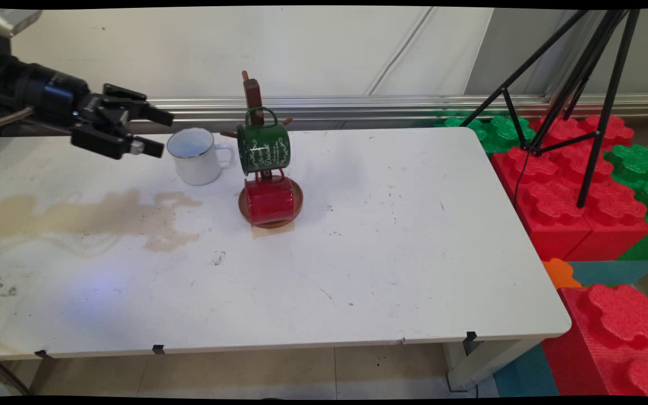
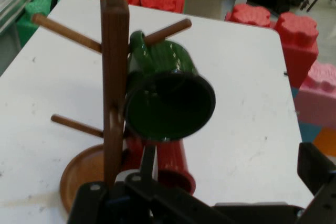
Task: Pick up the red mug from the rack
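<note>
My black gripper (image 1: 154,133) hovers at the table's far left, open and holding nothing, fingertips pointing right. Just right of it stands a white enamel mug (image 1: 194,156), upright, handle turned right. Beyond that rises a brown wooden mug tree (image 1: 252,93) on a round base (image 1: 297,202). A green mug (image 1: 265,146) hangs from an upper peg and a red mug (image 1: 268,200) from a lower one. In the hand view the tree's post (image 2: 114,77) stands ahead, with the green mug's (image 2: 169,100) mouth facing me and the red mug (image 2: 176,162) beneath it. My gripper (image 2: 210,205) fills the bottom edge.
My gripper's tan shadow (image 1: 104,216) spreads over the white table's (image 1: 386,270) left part. Right of the table lie red and green foam blocks (image 1: 571,191), with a black tripod (image 1: 577,84) standing on them. A metal rail (image 1: 358,104) runs along the wall behind.
</note>
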Motion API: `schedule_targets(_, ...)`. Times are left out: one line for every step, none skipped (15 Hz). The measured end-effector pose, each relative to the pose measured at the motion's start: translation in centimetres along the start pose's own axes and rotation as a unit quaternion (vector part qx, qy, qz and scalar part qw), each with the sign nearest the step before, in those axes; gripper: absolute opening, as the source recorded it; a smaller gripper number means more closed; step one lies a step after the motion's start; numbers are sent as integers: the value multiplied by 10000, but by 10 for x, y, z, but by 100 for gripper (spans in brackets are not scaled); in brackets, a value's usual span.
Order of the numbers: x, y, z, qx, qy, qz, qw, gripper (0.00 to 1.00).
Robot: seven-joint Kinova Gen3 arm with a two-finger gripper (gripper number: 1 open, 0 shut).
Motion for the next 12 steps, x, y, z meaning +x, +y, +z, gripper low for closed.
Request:
schedule_targets(-3, -1, -6, 3, -47, 45, 10000, 100)
schedule_targets(-6, -2, -12, 5, -103, 92, 9999, 100)
schedule_targets(-10, -2, -18, 6, -160, 134, 9998, 100)
schedule_targets(-13, -3, -23, 7, -207, 166, 9996, 100)
schedule_targets(-17, -3, -28, 9, -260, 201, 9995, 100)
schedule_targets(-20, -4, -33, 10, -310, 231, 9992, 100)
schedule_targets(-24, -4, -38, 10, -351, 252, 9991, 100)
schedule_targets(-27, -4, -42, 8, -396, 273, 9988, 100)
schedule_targets(-30, -4, -47, 6, -437, 292, 9986, 100)
schedule_targets(-33, -4, -51, 2, -474, 304, 9984, 100)
schedule_targets(-36, -4, -55, 0, -507, 315, 9982, 100)
schedule_targets(-39, -4, -59, -5, -542, 324, 9980, 100)
